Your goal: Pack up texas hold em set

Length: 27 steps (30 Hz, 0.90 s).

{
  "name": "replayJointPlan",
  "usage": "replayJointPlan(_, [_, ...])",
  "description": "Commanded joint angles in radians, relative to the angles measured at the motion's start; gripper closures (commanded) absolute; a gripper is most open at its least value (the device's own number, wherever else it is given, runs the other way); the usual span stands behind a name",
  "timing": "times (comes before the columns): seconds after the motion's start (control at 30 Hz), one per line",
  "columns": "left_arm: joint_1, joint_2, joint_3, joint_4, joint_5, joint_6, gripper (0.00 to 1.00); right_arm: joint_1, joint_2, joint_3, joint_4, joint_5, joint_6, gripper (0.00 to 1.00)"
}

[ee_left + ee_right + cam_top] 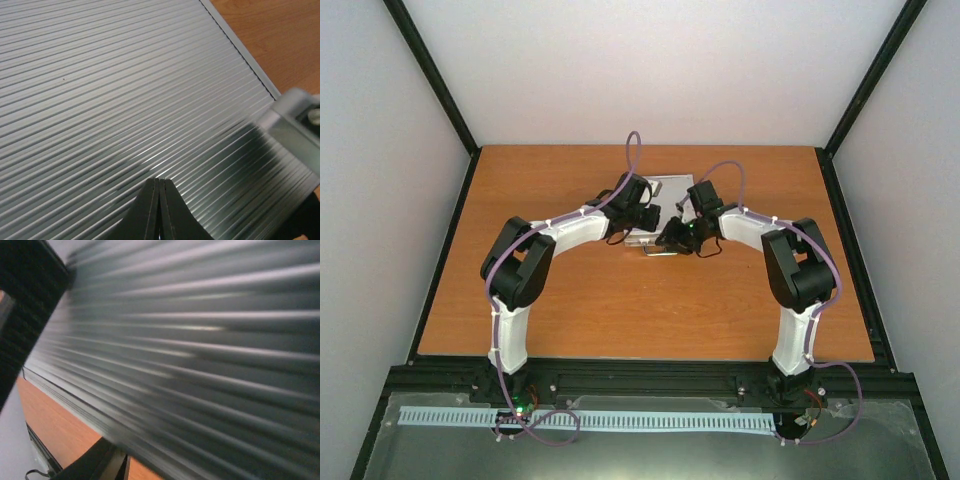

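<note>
Case mostly beneath arms; left hand tight together, right hand blurred, spread unclear

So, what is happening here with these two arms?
Both arms lean over a small silver aluminium case in the middle of the brown wooden table, and its ribbed lid looks closed. The left gripper is shut, with its tips at the lid. The right gripper is at the near edge of the case. Its own view is blurred, so I cannot tell whether it is open.
</note>
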Motion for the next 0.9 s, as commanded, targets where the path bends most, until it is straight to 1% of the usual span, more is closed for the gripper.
replayJointPlan(0.0, [-0.013, 0.078, -0.084, -0.21, 0.027, -0.017, 0.99, 0.001, -0.044, 0.135, -0.13, -0.139, -0.048, 0.6])
replayJointPlan(0.17, [-0.012, 0.076, -0.085, -0.21, 0.03, -0.018, 0.99, 0.006, -0.035, 0.107, -0.172, -0.071, -0.115, 0.5])
replayJointPlan(0.27, [-0.012, 0.077, -0.083, -0.212, 0.026, -0.015, 0.99, 0.007, -0.052, 0.078, -0.164, -0.054, -0.139, 0.49])
replayJointPlan(0.37, [-0.013, 0.079, -0.083, -0.216, 0.024, -0.014, 0.99, 0.006, -0.094, 0.05, -0.155, 0.0, -0.143, 0.49])
replayJointPlan(0.5, [-0.013, 0.073, -0.082, -0.219, 0.017, -0.014, 0.99, 0.007, -0.121, 0.048, -0.241, 0.09, -0.203, 0.5])
replayJointPlan(0.6, [-0.012, 0.069, -0.081, -0.22, 0.016, -0.015, 0.99, 0.007, -0.168, -0.01, -0.252, 0.163, -0.218, 0.5])
replayJointPlan(0.67, [-0.012, 0.068, -0.079, -0.222, 0.017, -0.016, 0.99, 0.006, -0.183, -0.047, -0.232, 0.178, -0.216, 0.5])
replayJointPlan(0.87, [-0.013, 0.063, -0.077, -0.231, 0.015, -0.012, 0.99, -0.001, -0.136, -0.079, -0.18, 0.213, -0.212, 0.5])
